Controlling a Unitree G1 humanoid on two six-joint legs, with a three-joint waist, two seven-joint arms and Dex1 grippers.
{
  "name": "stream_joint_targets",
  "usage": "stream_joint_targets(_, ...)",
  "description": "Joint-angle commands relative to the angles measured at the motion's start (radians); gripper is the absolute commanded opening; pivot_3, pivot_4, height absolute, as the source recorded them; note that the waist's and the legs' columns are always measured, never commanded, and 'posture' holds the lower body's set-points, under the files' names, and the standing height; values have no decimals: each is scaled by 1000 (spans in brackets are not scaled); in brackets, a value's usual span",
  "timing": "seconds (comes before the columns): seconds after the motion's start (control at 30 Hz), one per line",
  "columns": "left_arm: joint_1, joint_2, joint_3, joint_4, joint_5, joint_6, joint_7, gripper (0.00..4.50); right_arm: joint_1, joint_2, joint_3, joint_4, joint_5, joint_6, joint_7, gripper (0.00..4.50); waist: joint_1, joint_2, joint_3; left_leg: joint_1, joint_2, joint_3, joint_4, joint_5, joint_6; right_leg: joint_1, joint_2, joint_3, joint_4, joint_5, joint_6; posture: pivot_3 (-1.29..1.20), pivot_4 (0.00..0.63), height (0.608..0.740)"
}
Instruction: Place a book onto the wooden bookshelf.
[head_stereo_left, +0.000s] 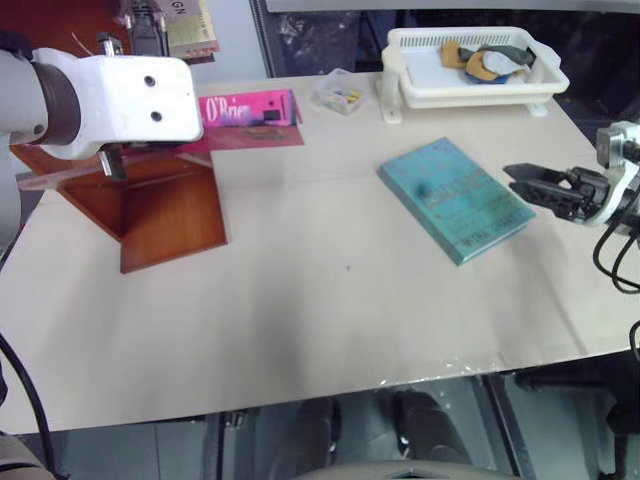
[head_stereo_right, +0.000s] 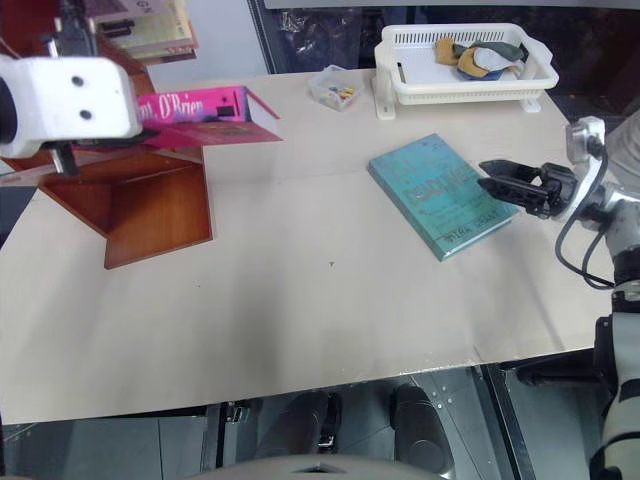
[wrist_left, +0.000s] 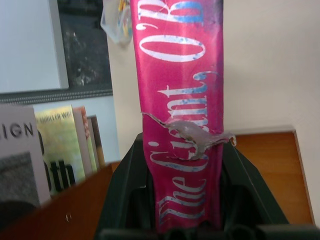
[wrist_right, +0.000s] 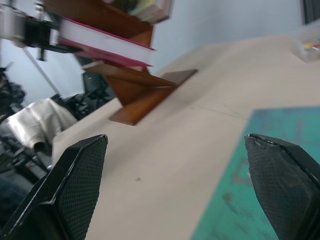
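STEP: transport to shelf, placement not yet done | BOOK: bright pink paperback book (head_stereo_right: 205, 108), upper left of frame, over the reddish-brown wooden bookshelf (head_stereo_right: 150, 205) | LEFT: left gripper (wrist_left: 182, 220) clamped on the book's spine | RIGHT: right gripper (wrist_right: 177, 185) spread wide, empty, by teal-green hardcover book (head_stereo_left: 455, 198) | NEXT: likely lower onto ledge, then release.

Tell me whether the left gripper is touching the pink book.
Touching. In the left wrist view the left gripper's black fingers press both sides of the pink book's spine, with no gap.
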Motion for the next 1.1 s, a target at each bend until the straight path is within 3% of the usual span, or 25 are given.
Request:
stream_joint_targets(0.03,48,37,82,39,-2,-22,47,1224,1,-32,-12,-81,80,33,58,4500,1,0,0,0,0,0,0,0,0,0,0,0,0,0,0,0,150,740)
stream_joint_targets(0.33,127,29,108,78,-39,-36,111,1224,39,-81,-8,-293,189,50,58,4500,3,0,0,0,0,0,0,-2,3,-1,-1,0,1,0,0,0,150,740)
stream_joint_targets(1.1,277,88,200,214,-68,-129,178,1224,40,-86,35,-205,137,-45,58,4500,0,0,0,-1,0,2,0,-2,3,-4,-2,2,5,0,0,0,150,740)
